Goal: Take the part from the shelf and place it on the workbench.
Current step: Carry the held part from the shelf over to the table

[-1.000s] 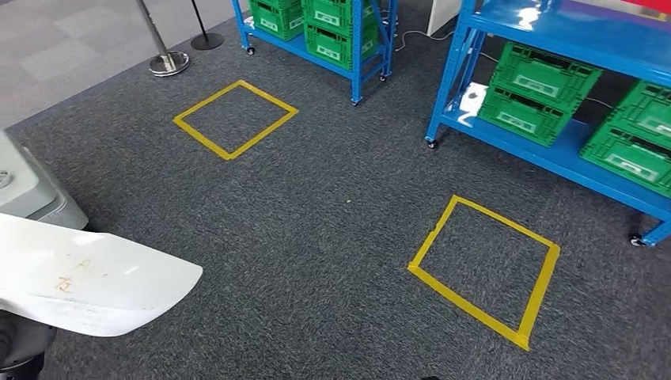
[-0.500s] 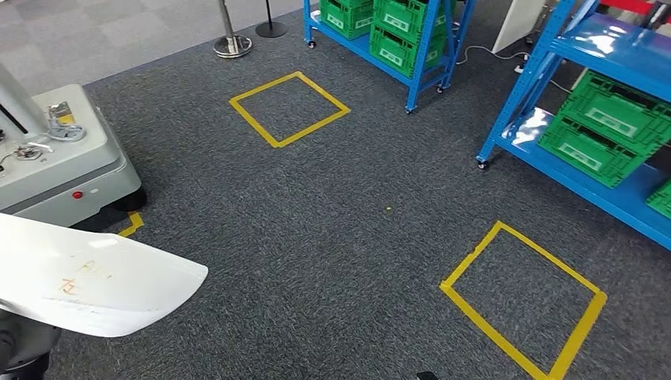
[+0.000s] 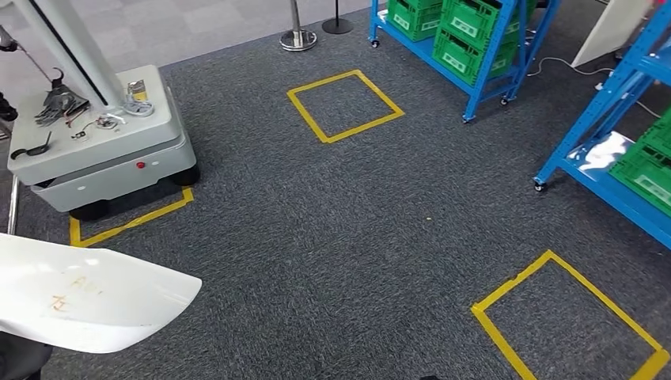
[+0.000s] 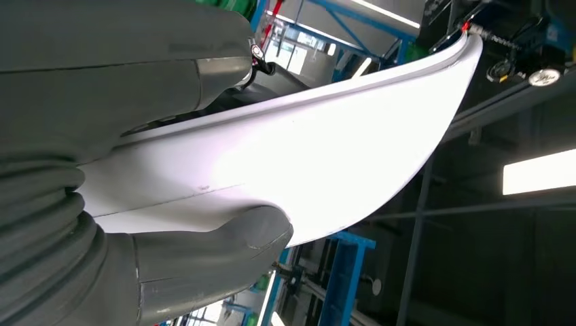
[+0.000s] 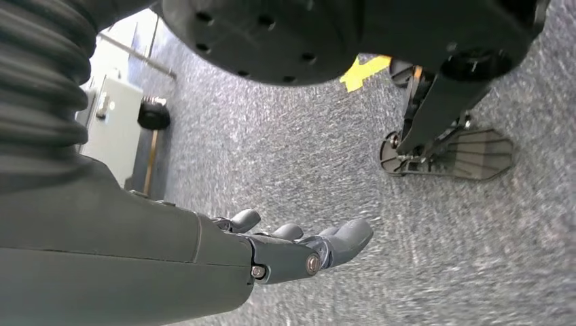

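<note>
Even bright overhead light; glare on blue shelf (image 3: 603, 150); carpet (image 5: 435, 238) blurred in right wrist view.

The part (image 3: 87, 297) looks like smooth glossy white plastic, the floor (image 3: 332, 237) is rough dark carpet with shiny yellow tape (image 3: 346, 105), the shelves (image 3: 601, 103) are glossy blue painted metal, and the crates (image 3: 467, 28) are green plastic.

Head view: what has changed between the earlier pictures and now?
The camera has turned left, so the whole scene slid right: the blue shelves with green crates moved toward the right edge, and a grey wheeled cart came into view. The left hand still holds the white curved panel.
</note>
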`<state>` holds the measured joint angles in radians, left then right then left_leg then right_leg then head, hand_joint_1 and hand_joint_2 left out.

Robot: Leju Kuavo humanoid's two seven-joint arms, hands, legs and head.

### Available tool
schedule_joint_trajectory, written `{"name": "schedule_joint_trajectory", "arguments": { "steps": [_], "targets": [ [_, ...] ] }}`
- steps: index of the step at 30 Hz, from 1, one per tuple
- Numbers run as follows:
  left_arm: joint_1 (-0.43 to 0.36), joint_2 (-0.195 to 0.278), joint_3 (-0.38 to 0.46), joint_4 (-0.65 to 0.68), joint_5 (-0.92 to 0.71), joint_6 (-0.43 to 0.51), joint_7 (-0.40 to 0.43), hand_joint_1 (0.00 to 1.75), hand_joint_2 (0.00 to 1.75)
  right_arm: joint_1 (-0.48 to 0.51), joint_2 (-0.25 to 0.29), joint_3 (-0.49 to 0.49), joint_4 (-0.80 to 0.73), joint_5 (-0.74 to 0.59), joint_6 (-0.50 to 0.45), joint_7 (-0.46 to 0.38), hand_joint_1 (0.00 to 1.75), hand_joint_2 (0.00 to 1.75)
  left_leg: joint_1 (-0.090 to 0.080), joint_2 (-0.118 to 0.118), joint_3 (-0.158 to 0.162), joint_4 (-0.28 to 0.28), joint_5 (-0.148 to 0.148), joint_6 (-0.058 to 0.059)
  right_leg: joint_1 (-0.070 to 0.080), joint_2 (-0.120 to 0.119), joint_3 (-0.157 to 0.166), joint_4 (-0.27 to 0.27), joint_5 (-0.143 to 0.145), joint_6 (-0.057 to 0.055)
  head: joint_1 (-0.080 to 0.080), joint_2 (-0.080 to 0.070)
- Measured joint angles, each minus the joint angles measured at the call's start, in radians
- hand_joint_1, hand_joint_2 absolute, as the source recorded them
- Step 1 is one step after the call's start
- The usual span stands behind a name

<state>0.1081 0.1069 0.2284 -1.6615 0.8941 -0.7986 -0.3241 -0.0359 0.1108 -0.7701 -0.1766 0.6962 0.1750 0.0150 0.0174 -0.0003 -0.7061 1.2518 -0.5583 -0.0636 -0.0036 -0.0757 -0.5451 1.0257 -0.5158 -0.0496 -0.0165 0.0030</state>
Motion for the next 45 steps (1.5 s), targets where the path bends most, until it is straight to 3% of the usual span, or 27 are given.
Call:
{"name": "schedule_joint_trajectory", "arguments": {
  "steps": [2,4,7,9,11,13,14,15,16,18,20,22,23,24,26,27,29,30,31,33,35,37,38,40,42,44,45],
  "targets": [
    [-0.001,0.006,0.005,-0.003,-0.005,0.001,0.0,1.75,1.75,-0.001,0.001,0.0,0.0,0.006,0.0,0.003,0.0,1.75,-0.004,0.038,0.075,-0.131,0.056,0.006,0.003,-0.026,0.005,0.004,-0.007,0.006,0.0,0.0],
    [-0.004,0.013,0.01,-0.006,-0.008,0.002,0.002,1.75,1.75,-0.002,0.001,0.0,0.0,0.007,-0.001,0.006,0.0,1.75,-0.01,0.067,0.12,-0.212,0.079,0.019,0.006,-0.047,0.011,0.007,-0.015,0.017,0.001,0.0],
    [-0.002,0.024,0.02,-0.009,-0.011,0.003,0.004,1.75,1.75,-0.006,0.002,0.0,0.0,0.005,-0.001,0.006,0.0,1.75,-0.013,0.04,0.12,-0.224,0.083,0.037,0.005,-0.073,0.02,0.004,-0.021,0.034,0.001,0.0],
    [-0.001,0.03,0.029,-0.014,-0.015,0.003,0.002,1.75,1.75,-0.01,0.003,0.0,0.0,0.004,-0.001,0.004,0.0,1.75,-0.008,0.016,0.125,-0.234,0.089,0.047,0.001,-0.029,0.01,0.033,-0.044,0.045,0.003,0.0],
    [-0.002,0.034,0.034,-0.018,-0.025,0.007,0.003,1.75,1.75,-0.011,0.004,0.0,0.0,0.004,0.0,0.007,0.0,1.75,-0.004,-0.008,0.128,-0.237,0.092,0.054,-0.003,0.044,-0.041,0.141,-0.098,0.05,0.006,0.0],
    [-0.003,0.041,0.036,-0.019,-0.037,0.015,0.006,1.75,1.75,-0.009,0.005,0.0,0.0,0.003,0.0,0.01,0.0,1.75,-0.005,-0.036,0.125,-0.235,0.092,0.057,-0.003,0.071,-0.106,0.26,-0.14,0.05,0.007,0.0],
    [-0.003,0.047,0.038,-0.019,-0.043,0.02,0.008,1.75,1.75,-0.009,0.005,0.0,0.0,0.002,0.0,0.013,0.0,1.75,-0.006,-0.05,0.124,-0.233,0.092,0.057,-0.003,0.074,-0.119,0.28,-0.136,0.049,0.008,0.0],
    [-0.003,0.054,0.043,-0.021,-0.052,0.026,0.008,1.75,1.75,-0.009,0.005,-0.001,0.0,-0.001,-0.001,0.017,0.0,1.75,-0.006,-0.066,0.124,-0.231,0.091,0.056,-0.004,0.077,-0.113,0.261,-0.112,0.047,0.008,0.0],
    [-0.004,0.062,0.05,-0.024,-0.063,0.031,0.008,1.75,1.75,-0.009,0.005,-0.001,0.0,-0.003,-0.002,0.022,0.0,1.75,-0.005,-0.081,0.125,-0.228,0.09,0.054,-0.006,0.084,-0.089,0.207,-0.074,0.046,0.008,0.0],
    [-0.006,0.076,0.064,-0.034,-0.087,0.039,0.006,1.75,1.75,-0.007,0.006,-0.003,0.0,-0.009,-0.006,0.033,0.0,1.75,-0.004,-0.111,0.12,-0.22,0.087,0.046,-0.012,0.131,-0.032,0.08,-0.019,0.043,0.008,0.0],
    [-0.011,0.087,0.072,-0.043,-0.106,0.044,0.005,1.75,1.75,-0.003,0.009,-0.006,0.001,-0.013,-0.007,0.043,0.0,1.75,0.0,-0.138,0.111,-0.217,0.09,0.03,-0.012,0.165,-0.009,0.023,-0.012,0.04,0.007,0.0],
    [-0.014,0.095,0.077,-0.046,-0.118,0.049,0.004,1.75,1.75,-0.002,0.011,-0.008,0.001,-0.012,-0.006,0.047,0.0,1.75,0.006,-0.163,0.101,-0.224,0.098,0.013,-0.007,0.147,-0.006,0.016,-0.009,0.029,0.007,0.0],
    [-0.013,0.1,0.079,-0.047,-0.121,0.051,0.002,1.75,1.75,-0.002,0.011,-0.008,0.001,-0.011,-0.004,0.046,0.0,1.75,0.006,-0.152,0.097,-0.223,0.097,0.009,-0.007,0.132,-0.002,0.01,-0.005,0.02,0.007,0.0],
    [-0.013,0.104,0.081,-0.047,-0.125,0.054,0.0,1.75,1.75,-0.003,0.012,-0.008,0.001,-0.009,-0.003,0.044,0.0,1.75,0.005,-0.126,0.086,-0.206,0.087,0.005,-0.007,0.117,0.002,0.003,-0.001,0.013,0.006,0.0],
    [-0.012,0.11,0.082,-0.053,-0.129,0.057,-0.007,1.75,1.75,-0.001,0.012,-0.009,0.001,-0.006,-0.001,0.043,0.0,1.75,0.0,-0.049,0.043,-0.114,0.037,0.005,-0.006,0.088,0.007,-0.005,0.003,0.003,0.004,0.0],
    [-0.008,0.111,0.082,-0.06,-0.131,0.057,-0.009,1.75,1.75,0.0,0.012,-0.009,0.001,-0.006,-0.001,0.044,0.0,1.75,-0.001,-0.027,0.013,-0.048,0.008,0.004,-0.004,0.072,0.007,-0.006,0.002,0.0,0.003,0.0],
    [0.005,0.111,0.082,-0.074,-0.131,0.057,-0.011,1.75,1.75,0.005,0.012,-0.009,0.001,-0.004,-0.001,0.052,0.0,1.75,-0.001,-0.01,-0.024,0.035,-0.015,0.002,0.0,0.04,0.009,-0.005,-0.002,-0.002,0.003,0.0],
    [0.01,0.111,0.082,-0.08,-0.132,0.057,-0.01,1.75,1.75,0.006,0.012,-0.009,0.001,-0.003,-0.001,0.056,0.0,1.75,-0.001,-0.006,-0.017,0.027,-0.001,0.002,0.0,0.024,0.011,-0.005,-0.005,-0.002,0.003,0.0],
    [0.013,0.111,0.082,-0.087,-0.133,0.057,-0.01,1.75,1.75,0.007,0.012,-0.009,0.001,-0.003,0.0,0.058,0.0,1.75,-0.001,0.002,0.009,-0.019,0.028,0.003,0.0,0.009,0.014,-0.005,-0.008,0.0,0.003,0.0],
    [0.017,0.112,0.081,-0.102,-0.14,0.058,-0.012,1.75,1.75,0.006,0.013,-0.01,0.001,-0.005,0.0,0.058,0.0,1.75,-0.006,0.039,0.081,-0.149,0.077,0.008,0.004,-0.018,0.021,-0.002,-0.016,0.008,0.003,0.0],
    [0.028,0.112,0.08,-0.126,-0.149,0.061,-0.017,1.75,1.75,0.004,0.014,-0.013,0.001,-0.007,0.006,0.058,0.0,1.75,-0.012,0.06,0.117,-0.215,0.09,0.021,0.009,-0.038,0.027,0.001,-0.023,0.018,0.005,0.0],
    [0.049,0.111,0.081,-0.154,-0.158,0.064,-0.02,1.75,1.75,0.0,0.016,-0.015,0.001,-0.003,0.018,0.059,0.0,1.75,-0.015,0.04,0.116,-0.218,0.09,0.035,0.01,-0.057,0.032,-0.002,-0.026,0.027,0.006,0.0],
    [0.057,0.11,0.081,-0.166,-0.162,0.065,-0.021,1.75,1.75,-0.001,0.017,-0.015,0.001,0.0,0.023,0.059,0.0,1.75,-0.014,0.028,0.116,-0.221,0.092,0.04,0.008,-0.049,0.033,0.002,-0.031,0.033,0.007,0.0],
    [0.066,0.106,0.082,-0.186,-0.173,0.067,-0.021,1.75,1.75,-0.002,0.02,-0.015,0.001,0.006,0.03,0.058,0.0,1.75,-0.008,0.006,0.116,-0.226,0.097,0.051,0.003,0.006,0.01,0.057,-0.065,0.044,0.008,0.0],
    [0.071,0.096,0.083,-0.204,-0.195,0.069,-0.023,1.75,1.75,-0.001,0.021,-0.015,0.001,0.009,0.034,0.046,0.0,1.75,-0.006,-0.016,0.115,-0.227,0.099,0.058,0.001,0.063,-0.055,0.187,-0.126,0.05,0.01,0.0],
    [0.081,0.08,0.087,-0.221,-0.222,0.069,-0.024,1.75,1.75,-0.001,0.022,-0.015,0.001,0.01,0.035,0.019,0.0,1.75,-0.007,-0.041,0.114,-0.226,0.099,0.06,0.002,0.073,-0.11,0.289,-0.152,0.05,0.01,0.0],
    [0.086,0.071,0.091,-0.23,-0.232,0.07,-0.022,1.75,1.75,-0.001,0.022,-0.015,0.001,0.011,0.035,0.002,0.0,1.75,-0.007,-0.056,0.114,-0.225,0.099,0.06,0.003,0.075,-0.112,0.288,-0.137,0.047,0.01,0.0]
  ]
}}
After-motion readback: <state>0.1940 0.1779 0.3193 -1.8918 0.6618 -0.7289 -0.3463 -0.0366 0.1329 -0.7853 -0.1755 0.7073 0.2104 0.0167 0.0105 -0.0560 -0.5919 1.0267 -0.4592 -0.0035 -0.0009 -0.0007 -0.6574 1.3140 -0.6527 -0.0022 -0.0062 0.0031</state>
